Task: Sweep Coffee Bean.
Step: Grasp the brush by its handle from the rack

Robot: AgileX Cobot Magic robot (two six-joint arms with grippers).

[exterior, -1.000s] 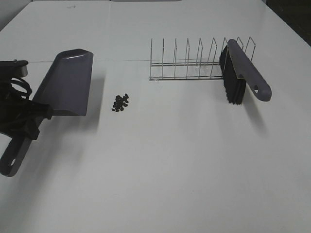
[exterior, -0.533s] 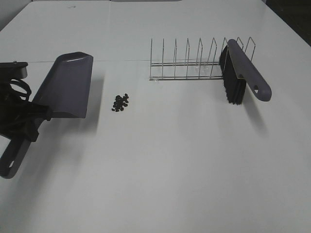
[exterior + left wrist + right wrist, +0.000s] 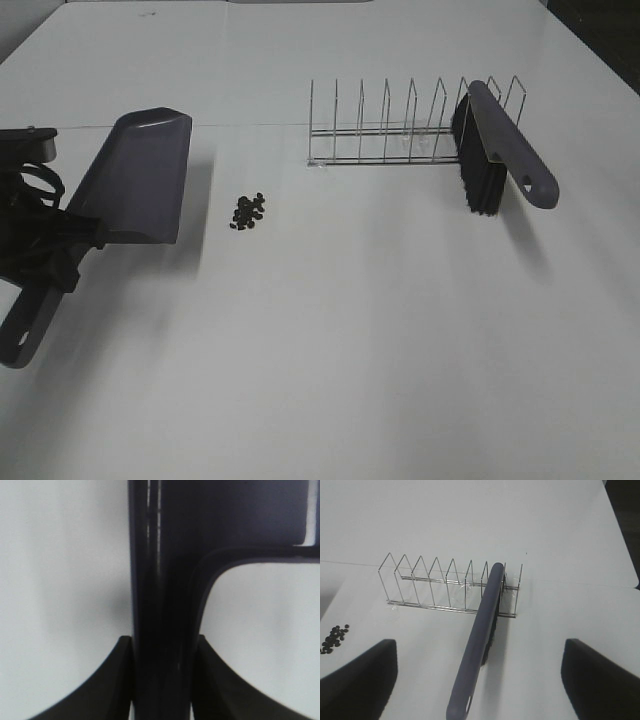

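Coffee beans (image 3: 247,211), tiny dark ovals, are lying clustered on the surface (image 3: 350,330) near the dustpan (image 3: 135,175) that the left gripper (image 3: 162,637) is clamping in its jaws, while the right gripper (image 3: 480,642) is holding its jaws apart.

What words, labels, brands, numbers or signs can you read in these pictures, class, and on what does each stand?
None: no readable text or sign shows on the grey dustpan, the brush, the wire rack, the coffee beans or the white table in any view.
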